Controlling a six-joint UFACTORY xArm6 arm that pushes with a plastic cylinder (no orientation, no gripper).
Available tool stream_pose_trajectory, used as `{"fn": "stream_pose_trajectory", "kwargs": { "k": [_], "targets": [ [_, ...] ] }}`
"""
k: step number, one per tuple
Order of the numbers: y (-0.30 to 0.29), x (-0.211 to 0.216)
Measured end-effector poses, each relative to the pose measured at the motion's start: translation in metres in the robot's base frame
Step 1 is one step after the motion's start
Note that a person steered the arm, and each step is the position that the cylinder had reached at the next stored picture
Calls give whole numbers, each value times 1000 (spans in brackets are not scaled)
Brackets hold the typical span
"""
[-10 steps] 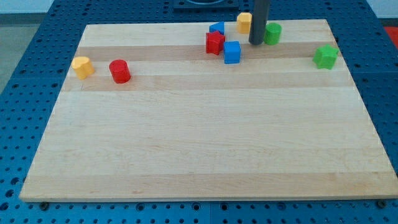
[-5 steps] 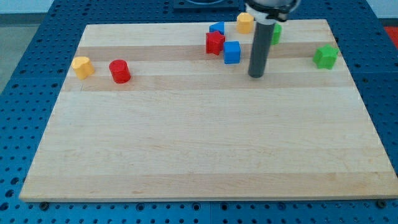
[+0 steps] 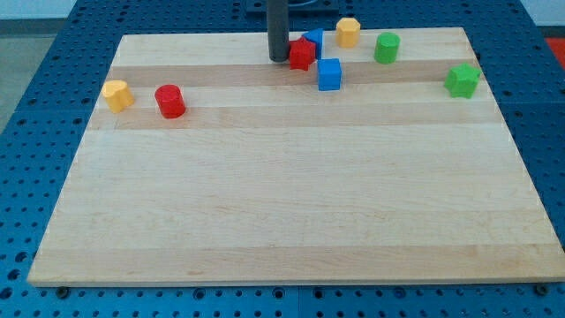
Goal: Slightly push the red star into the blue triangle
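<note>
Now my tip (image 3: 279, 59) — a bare rod, holding nothing — touches the red star (image 3: 302, 55) at its nine o'clock; blue triangle (image 3: 312, 40) at one o'clock, touching. Light, slippery — nudge centrally.

my tip (image 3: 279, 59) touching view's-left side of red star (image 3: 302, 55) | red star against blue triangle (image 3: 312, 41) at view's top | blue cube (image 3: 329, 74) just below-right | yellow block (image 3: 348, 32), green cylinder (image 3: 386, 48) further right | green star (image 3: 462, 80) near right edge | yellow block (image 3: 116, 94), red cylinder (image 3: 169, 102) at left of wooden surface (image 3: 291, 194)
</note>
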State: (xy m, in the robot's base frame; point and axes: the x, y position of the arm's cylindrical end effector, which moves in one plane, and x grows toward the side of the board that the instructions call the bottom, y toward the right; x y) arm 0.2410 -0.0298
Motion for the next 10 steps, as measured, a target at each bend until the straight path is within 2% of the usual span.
{"fn": "stream_pose_trajectory", "kwargs": {
  "k": [2, 4, 6, 7, 9, 10],
  "targets": [
    [-3, 0],
    [13, 55],
    [83, 106],
    [123, 107],
    [134, 91],
    [138, 102]
  ]
}}
